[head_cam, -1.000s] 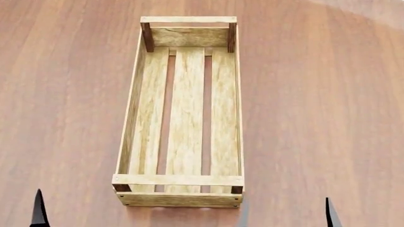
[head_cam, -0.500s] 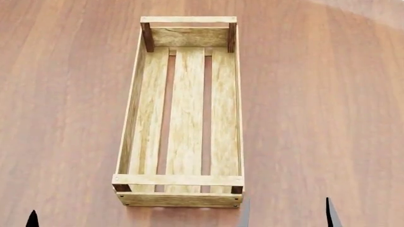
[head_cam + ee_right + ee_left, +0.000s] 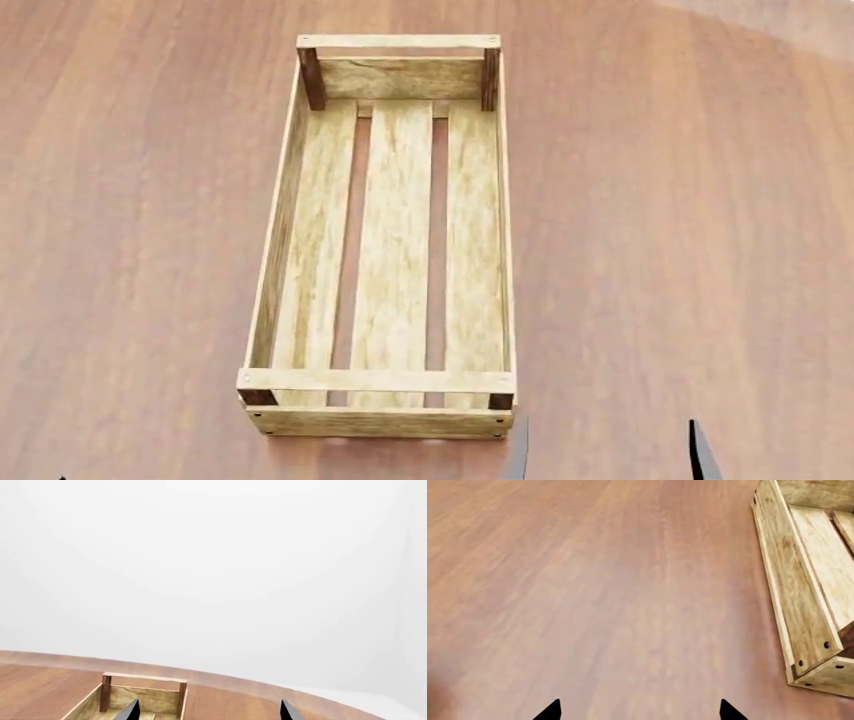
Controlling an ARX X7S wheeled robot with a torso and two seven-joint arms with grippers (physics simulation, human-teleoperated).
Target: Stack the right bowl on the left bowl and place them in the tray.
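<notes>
The tray [image 3: 376,380], a long pale-wood crate with three floor slats and darker corner posts, lies empty on the wooden table, running away from me. No bowl shows in any view. My right gripper [image 3: 605,455] is open at the bottom edge, just right of the tray's near end, with nothing between its fingertips. In the right wrist view the gripper [image 3: 209,711] is open, with the tray's far end [image 3: 143,677] beyond it. My left gripper [image 3: 639,711] is open and empty over bare table, with the tray's side wall [image 3: 800,605] beside it.
The brown wooden table [image 3: 667,250] spreads on both sides of the tray. A pale patch [image 3: 787,20] shows at the far right corner. A plain white wall [image 3: 213,570] fills most of the right wrist view.
The left gripper's fingertip has sunk out of the head view's bottom left edge. The right gripper and the tray have not moved.
</notes>
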